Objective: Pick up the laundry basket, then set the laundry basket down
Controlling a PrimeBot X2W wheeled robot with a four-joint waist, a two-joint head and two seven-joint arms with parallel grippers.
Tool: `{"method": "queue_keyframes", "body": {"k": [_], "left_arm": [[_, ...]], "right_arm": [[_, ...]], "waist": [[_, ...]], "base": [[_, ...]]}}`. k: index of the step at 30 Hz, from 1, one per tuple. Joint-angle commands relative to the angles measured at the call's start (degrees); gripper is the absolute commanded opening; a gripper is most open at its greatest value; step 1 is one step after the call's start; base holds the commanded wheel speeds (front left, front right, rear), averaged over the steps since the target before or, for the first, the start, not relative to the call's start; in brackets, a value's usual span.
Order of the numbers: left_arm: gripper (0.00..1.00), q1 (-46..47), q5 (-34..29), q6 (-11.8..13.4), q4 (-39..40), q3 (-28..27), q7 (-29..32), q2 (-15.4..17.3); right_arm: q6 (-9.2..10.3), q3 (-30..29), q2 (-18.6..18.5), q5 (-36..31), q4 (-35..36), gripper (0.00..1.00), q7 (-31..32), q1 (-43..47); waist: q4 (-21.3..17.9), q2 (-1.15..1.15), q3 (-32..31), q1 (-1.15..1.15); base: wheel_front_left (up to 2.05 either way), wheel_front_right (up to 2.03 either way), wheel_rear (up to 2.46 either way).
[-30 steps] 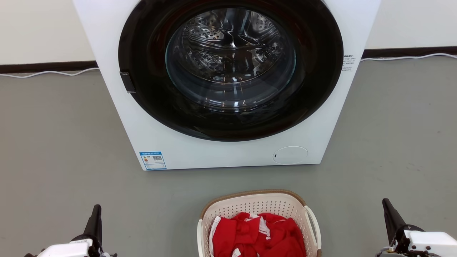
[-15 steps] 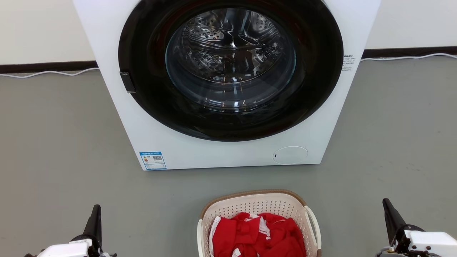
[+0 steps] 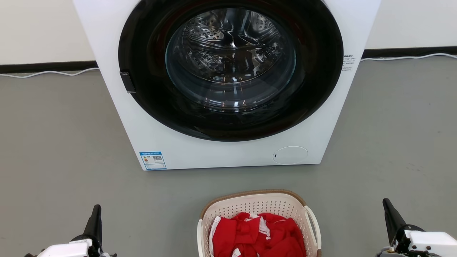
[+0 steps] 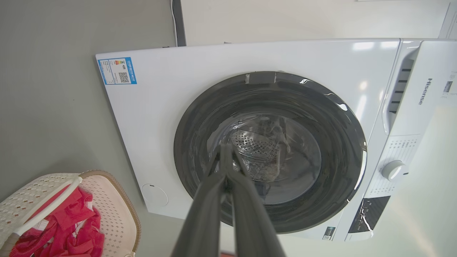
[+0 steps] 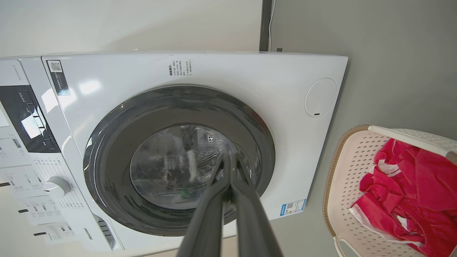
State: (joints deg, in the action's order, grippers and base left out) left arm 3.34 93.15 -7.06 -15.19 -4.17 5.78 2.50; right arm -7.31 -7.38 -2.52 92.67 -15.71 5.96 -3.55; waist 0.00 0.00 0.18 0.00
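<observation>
The basket (image 3: 250,193) stands on the floor (image 3: 53,142) at the bottom centre of the head view, in front of the washer (image 3: 221,153) and apart from it. Red garments with white stripes (image 3: 260,235) are held in the basket, heaped below its brown rim. A white loop handle (image 3: 315,221) is seen on each of its 2 sides. The near end of the basket is cut off by the frame edge.

The washer door (image 3: 142,107) is closed. The steel drum (image 3: 230,46) is seen through the glass; whether anything lies in it cannot be told through the reflections.

The basket lies between the 2 grippers. The left gripper (image 3: 96,209) is placed well to its left and the right gripper (image 3: 387,204) well to its right. Neither is in contact with the basket. Both grippers are closed with fingers pressed together, and nothing is held.

In each wrist view the closed fingers are pointed at the washer door, with the basket off to one lower corner. The control panel and knob (image 4: 392,170) are shown in the wrist views. A white cable (image 3: 46,72) along the wall base is shown in the head view.
</observation>
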Motion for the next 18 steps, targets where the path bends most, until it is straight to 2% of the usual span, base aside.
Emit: {"method": "queue_keyframes", "body": {"k": [1,18], "left_arm": [[0.00,2.8,-0.6,-0.4,1.2,-1.9,0.3,0.8],[0.00,2.8,-0.7,-0.4,1.2,-2.0,0.4,0.7]], "right_arm": [[-0.18,1.0,-0.5,-0.4,1.7,0.00,0.4,-2.6],[-0.18,0.9,-0.5,-0.4,1.7,0.00,0.5,-2.6]], "waist": [[0.0,0.00,0.0,0.00],[0.0,0.00,0.0,0.00]], "base": [[0.00,0.00,0.00],[0.00,0.00,0.00]]}}
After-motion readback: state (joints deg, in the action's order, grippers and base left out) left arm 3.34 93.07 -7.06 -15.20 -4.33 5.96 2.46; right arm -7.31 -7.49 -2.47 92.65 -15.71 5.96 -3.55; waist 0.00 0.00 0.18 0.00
